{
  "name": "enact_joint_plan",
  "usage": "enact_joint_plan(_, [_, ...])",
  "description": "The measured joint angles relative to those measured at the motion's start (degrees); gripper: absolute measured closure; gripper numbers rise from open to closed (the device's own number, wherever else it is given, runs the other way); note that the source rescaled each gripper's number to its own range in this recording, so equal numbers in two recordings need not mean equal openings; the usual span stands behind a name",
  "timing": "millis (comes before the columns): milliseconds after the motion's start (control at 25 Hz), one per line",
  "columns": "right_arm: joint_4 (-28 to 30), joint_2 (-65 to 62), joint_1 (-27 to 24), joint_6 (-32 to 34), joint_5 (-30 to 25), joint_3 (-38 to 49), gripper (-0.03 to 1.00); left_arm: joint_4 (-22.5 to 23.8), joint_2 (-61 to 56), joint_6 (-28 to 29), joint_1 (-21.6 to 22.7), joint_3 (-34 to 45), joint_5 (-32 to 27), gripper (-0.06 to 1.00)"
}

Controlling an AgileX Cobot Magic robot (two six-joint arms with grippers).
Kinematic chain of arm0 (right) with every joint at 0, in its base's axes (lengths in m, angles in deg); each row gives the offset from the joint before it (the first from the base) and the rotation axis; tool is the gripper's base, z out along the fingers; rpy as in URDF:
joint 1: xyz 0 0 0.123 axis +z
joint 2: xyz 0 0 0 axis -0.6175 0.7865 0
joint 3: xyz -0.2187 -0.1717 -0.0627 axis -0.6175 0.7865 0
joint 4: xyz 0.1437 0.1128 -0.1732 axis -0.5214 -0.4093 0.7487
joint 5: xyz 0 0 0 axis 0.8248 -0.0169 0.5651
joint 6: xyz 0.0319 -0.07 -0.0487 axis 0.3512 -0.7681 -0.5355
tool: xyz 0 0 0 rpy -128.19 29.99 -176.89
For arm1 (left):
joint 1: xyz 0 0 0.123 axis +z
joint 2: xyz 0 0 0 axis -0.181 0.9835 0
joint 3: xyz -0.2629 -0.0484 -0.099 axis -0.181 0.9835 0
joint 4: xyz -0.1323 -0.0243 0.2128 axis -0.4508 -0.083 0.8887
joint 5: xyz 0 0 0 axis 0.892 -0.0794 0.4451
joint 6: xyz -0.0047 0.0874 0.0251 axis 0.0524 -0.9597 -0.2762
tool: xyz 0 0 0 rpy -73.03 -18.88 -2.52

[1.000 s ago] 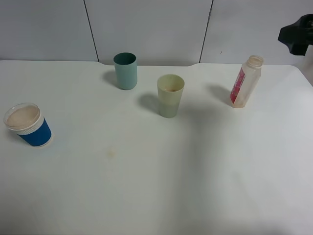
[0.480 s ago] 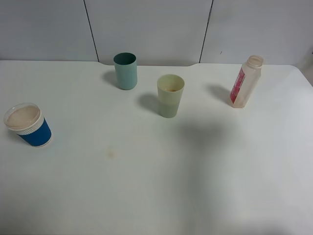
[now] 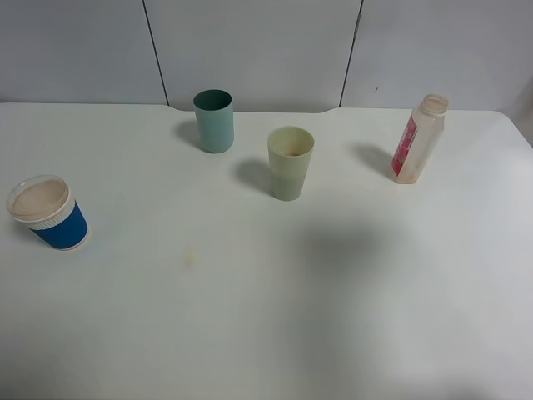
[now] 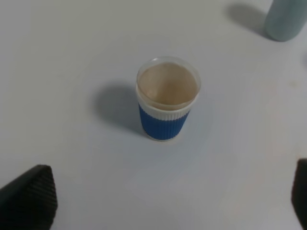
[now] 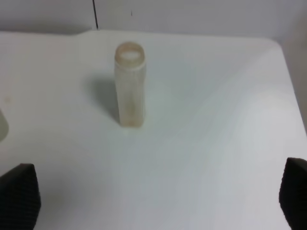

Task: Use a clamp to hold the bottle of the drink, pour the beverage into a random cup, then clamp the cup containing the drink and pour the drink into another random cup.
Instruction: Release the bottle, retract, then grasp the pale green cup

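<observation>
An uncapped clear bottle (image 3: 419, 139) with a red label stands at the back right of the white table (image 3: 266, 317). A pale green cup (image 3: 291, 162) stands mid-table, a teal cup (image 3: 214, 121) behind it to the left. A blue ribbed cup (image 3: 48, 213) with a white rim sits at the far left. Neither gripper shows in the exterior high view. My left gripper (image 4: 165, 196) is open, short of the blue cup (image 4: 167, 103). My right gripper (image 5: 156, 196) is open, short of the bottle (image 5: 130, 91). Nothing lies between either pair of fingers.
A grey panelled wall (image 3: 266, 50) runs behind the table. The table's right edge (image 5: 292, 96) lies close to the bottle. A faint stain (image 3: 190, 259) marks the tabletop. The teal cup (image 4: 287, 19) shows at the corner of the left wrist view.
A black part of the right arm, seen at the upper right edge of the exterior high view a second ago, has left that view. The cups and bottle have not moved.
</observation>
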Motion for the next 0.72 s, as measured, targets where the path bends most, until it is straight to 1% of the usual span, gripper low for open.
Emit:
enact_joint_plan(40, [0.0,-0.4,0.0,0.0,-4.5,-1.2,-0.03,0.0,0.0,0.0,0.0,0.0,0.0,-0.03])
enact_joint_plan(320, [-0.1,-5.7,0.0,-0.1,-17.5,-1.0,-0.03,0.0,0.0,0.0,0.0,0.0,0.0,-0.03])
enact_joint_plan(440, [-0.2,-8.6,0.0,0.2,-20.5,0.4,-0.03,0.0,0.0,0.0,0.0,0.0,0.0,-0.03])
enact_joint_plan(520, [-1.0,-12.2,0.0,0.5,-22.0,3.4,-0.03,0.0,0.0,0.0,0.0,0.0,0.0,-0.03])
enact_joint_plan(560, [-1.0,-12.2,0.0,0.5,-22.0,3.4,-0.03,0.0,0.0,0.0,0.0,0.0,0.0,-0.03])
enact_joint_plan(720, [-1.4,-21.0,0.0,-0.1,-22.1,9.5,-0.03,0.0,0.0,0.0,0.0,0.0,0.0,-0.03])
